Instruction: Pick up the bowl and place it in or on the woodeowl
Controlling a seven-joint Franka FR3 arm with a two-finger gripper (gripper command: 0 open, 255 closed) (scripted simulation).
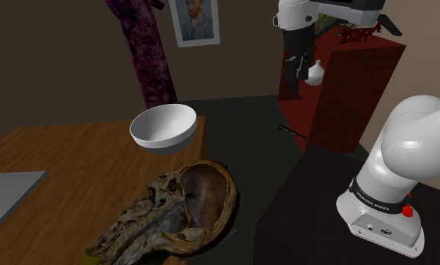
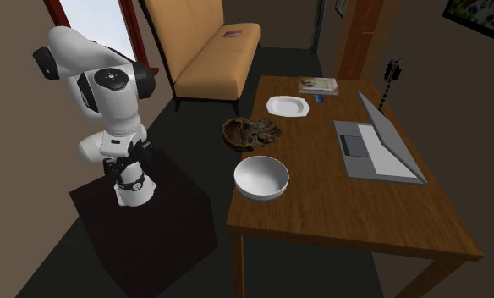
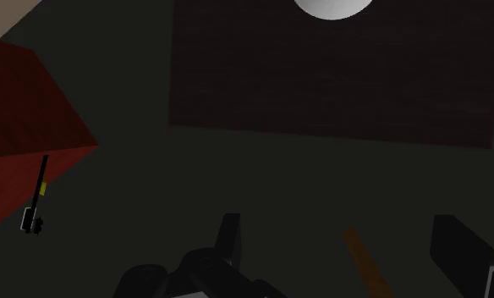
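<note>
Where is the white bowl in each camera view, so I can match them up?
Shoulder view: the white bowl is at centre, by the table edge, just above the brown carved vessel.
Second exterior view: the white bowl is at centre, on the table edge facing the stand, below the vessel.
Wrist view: aimed at the dark floor and the stand top.
Shared landmark: the stand, lower right in the shoulder view.

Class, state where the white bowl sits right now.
In the second exterior view, the white bowl sits near the left edge of the table, just below the brown carved bowl.
</note>
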